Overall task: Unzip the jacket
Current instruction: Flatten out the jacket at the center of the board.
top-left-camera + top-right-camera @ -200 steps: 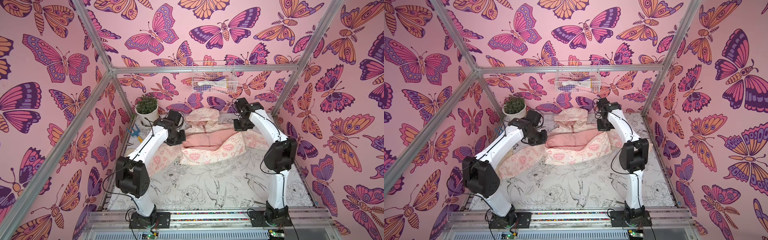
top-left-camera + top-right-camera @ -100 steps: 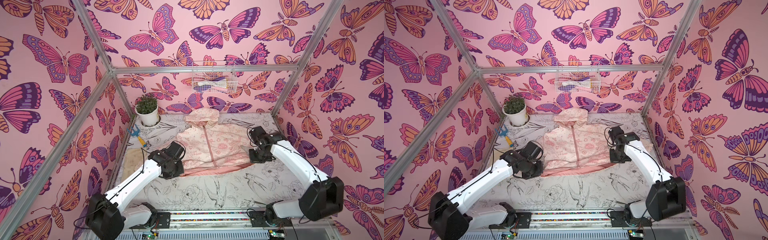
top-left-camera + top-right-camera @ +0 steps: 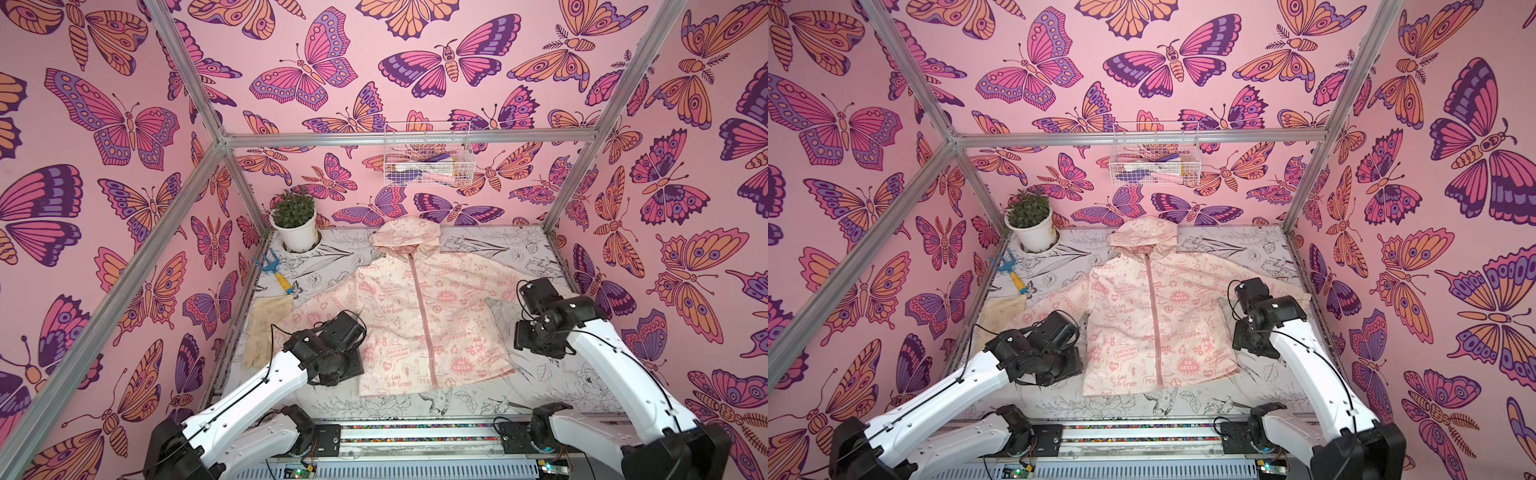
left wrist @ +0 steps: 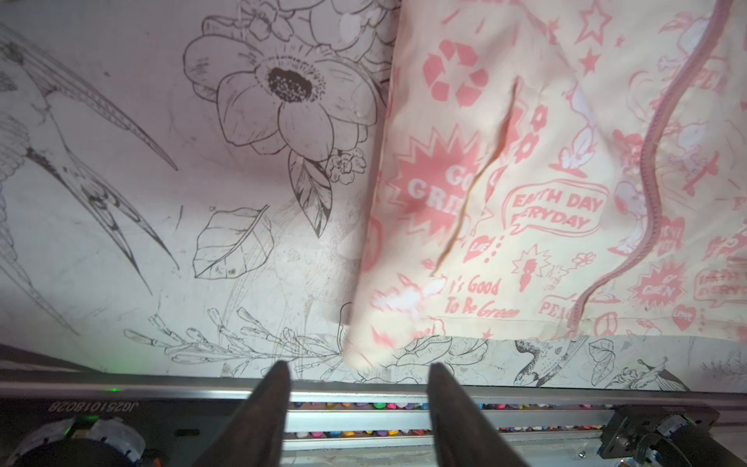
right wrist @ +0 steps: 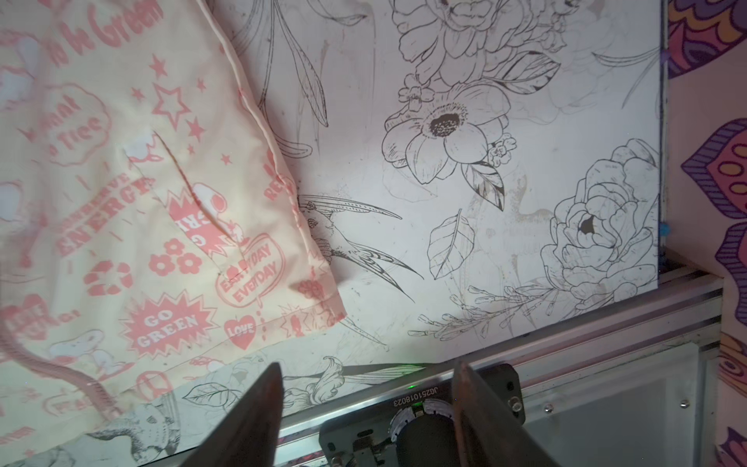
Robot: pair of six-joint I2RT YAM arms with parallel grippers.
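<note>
Jacket point(image 3: 395, 324), one, zipped flat; left claw point(image 4: 357, 366), right claw point(image 5: 368, 364), two, both parted.

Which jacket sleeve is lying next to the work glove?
The jacket sleeve on the robot's left: its cuff reaches the cream glove at the table's edge. The other sleeve stretches away on the right side, with no glove near it.

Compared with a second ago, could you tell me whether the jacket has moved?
Yes. The jacket was bunched by the back wall; now it lies flat, hem drawn toward the front rail.
</note>
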